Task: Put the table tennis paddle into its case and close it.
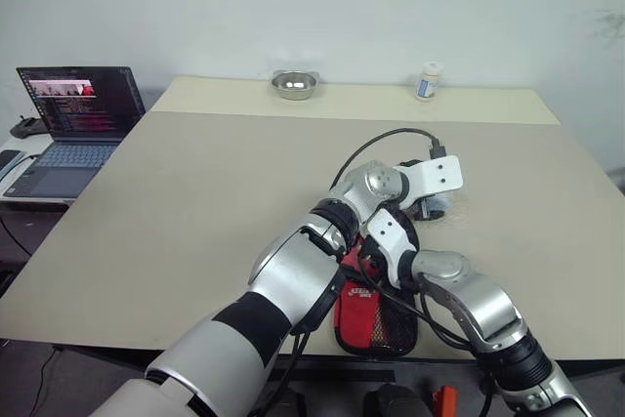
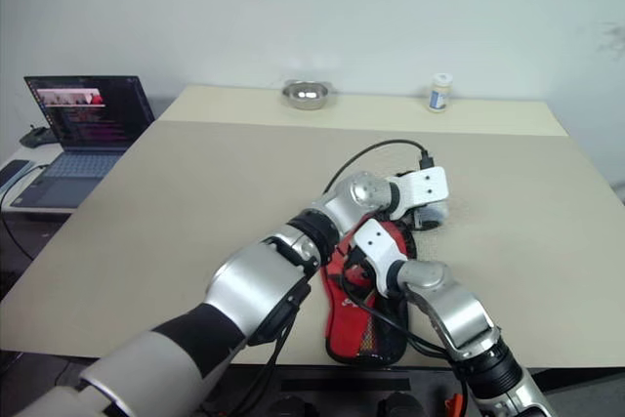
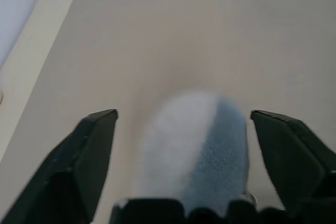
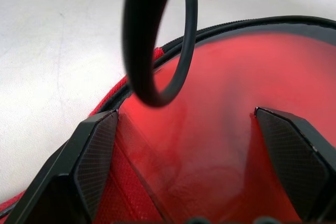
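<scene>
The case, red with black mesh and white lettering, lies near the table's front edge, partly under my two arms. In the right wrist view a smooth red face, apparently the table tennis paddle, lies inside the case's black zip edge. My right gripper stands open right over that red face. Reaching across from the left, my left gripper is open at the case's far end. A blurred pale grey-blue thing shows between its fingers; I cannot tell what it is.
A black cable loops over the right gripper and arcs above the left wrist. A steel bowl and a small white bottle stand at the table's far edge. A laptop sits on a side table at the left.
</scene>
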Robot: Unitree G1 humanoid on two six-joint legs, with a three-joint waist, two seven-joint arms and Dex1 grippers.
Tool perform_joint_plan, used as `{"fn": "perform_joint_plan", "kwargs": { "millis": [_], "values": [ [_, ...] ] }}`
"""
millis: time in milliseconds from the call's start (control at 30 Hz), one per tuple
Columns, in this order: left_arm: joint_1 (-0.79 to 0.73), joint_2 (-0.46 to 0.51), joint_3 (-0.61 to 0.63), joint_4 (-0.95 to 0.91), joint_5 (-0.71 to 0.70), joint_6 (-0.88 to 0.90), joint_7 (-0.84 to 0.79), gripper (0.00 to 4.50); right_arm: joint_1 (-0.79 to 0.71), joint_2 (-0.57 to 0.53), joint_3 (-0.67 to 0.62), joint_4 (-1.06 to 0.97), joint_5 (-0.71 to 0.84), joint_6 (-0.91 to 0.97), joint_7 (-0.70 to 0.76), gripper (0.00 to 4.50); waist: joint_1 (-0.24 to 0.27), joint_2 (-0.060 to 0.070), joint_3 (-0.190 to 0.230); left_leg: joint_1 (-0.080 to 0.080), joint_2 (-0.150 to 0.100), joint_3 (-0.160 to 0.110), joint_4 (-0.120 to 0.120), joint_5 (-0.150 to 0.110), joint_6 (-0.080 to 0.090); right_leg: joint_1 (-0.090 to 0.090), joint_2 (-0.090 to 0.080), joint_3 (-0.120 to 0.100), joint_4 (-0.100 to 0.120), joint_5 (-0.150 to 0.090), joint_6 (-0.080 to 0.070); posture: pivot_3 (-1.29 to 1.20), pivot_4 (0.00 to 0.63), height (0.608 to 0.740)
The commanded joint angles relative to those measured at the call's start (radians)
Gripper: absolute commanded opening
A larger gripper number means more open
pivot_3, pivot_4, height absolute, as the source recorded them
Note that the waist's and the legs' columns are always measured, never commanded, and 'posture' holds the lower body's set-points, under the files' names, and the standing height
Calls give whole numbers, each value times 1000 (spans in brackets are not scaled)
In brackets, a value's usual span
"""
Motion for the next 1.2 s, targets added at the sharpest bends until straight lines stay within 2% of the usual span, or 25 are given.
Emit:
{"fn": "perform_joint_plan", "kwargs": {
  "millis": [33, 200, 367, 667, 800, 867, 1000, 1100, 1200],
  "values": [
    [9, -78, 49, -57, -64, -10, -56, 4469, 23, -8, 23, 70, -8, 42, 2, 4500, 0, 0, 0, 0, 0, 0, 0, 0, 0, 0, 0, 0, 0, 0, 0, 0, 150, 740],
    [-10, -14, 109, -71, -120, -7, -49, 4469, 17, -14, -3, 28, 5, 65, 1, 4500, 0, 0, 0, 0, 0, 0, 0, 0, 0, 0, 0, 0, 0, 0, 0, 0, 150, 740],
    [-30, 64, 157, -92, -154, -29, -51, 4469, 4, -21, -74, -97, 53, 144, -1, 4500, 2, 0, 0, -1, 0, 0, 0, 0, 0, 0, 0, 0, 0, 0, 0, 0, 150, 740],
    [72, 289, 266, -173, -301, 42, -303, 4469, 34, -105, -282, -492, 234, 379, 20, 4500, -2, 1, 1, -2, 2, -1, -2, 0, 0, -3, 2, 0, 0, 0, -1, 0, 150, 740],
    [183, 333, 285, -293, -399, 153, -561, 4469, 61, -148, -429, -576, 328, 459, 51, 4500, 0, 1, 1, -3, 2, -1, -1, 0, 0, -3, 2, -1, 0, 2, -4, 0, 150, 740],
    [272, 347, 245, -380, -400, 166, -637, 4469, 64, -189, -516, -574, 354, 478, 63, 4500, 2, 1, 1, -3, 1, -1, -1, 0, 0, -2, 1, -1, 0, 2, -5, 0, 150, 740],
    [384, 333, 199, -476, -384, 179, -616, 4469, 38, -294, -617, -499, 357, 448, 66, 4500, 3, 1, 1, -3, -1, -1, 0, 0, 0, -1, -2, -1, -1, 3, -5, 0, 150, 740],
    [435, 325, 158, -480, -356, 145, -580, 4469, -3, -352, -601, -386, 299, 367, 26, 4500, 3, 1, 1, -3, -1, -1, 0, 0, 0, -1, -1, 0, 0, 2, -4, 0, 150, 740],
    [452, 320, 127, -431, -325, 99, -523, 4469, -63, -354, -554, -273, 266, 301, -3, 4500, 1, 1, 1, -2, -1, -1, 0, 0, 0, -1, -1, 0, 0, 1, -3, 0, 150, 740]
  ]
}}
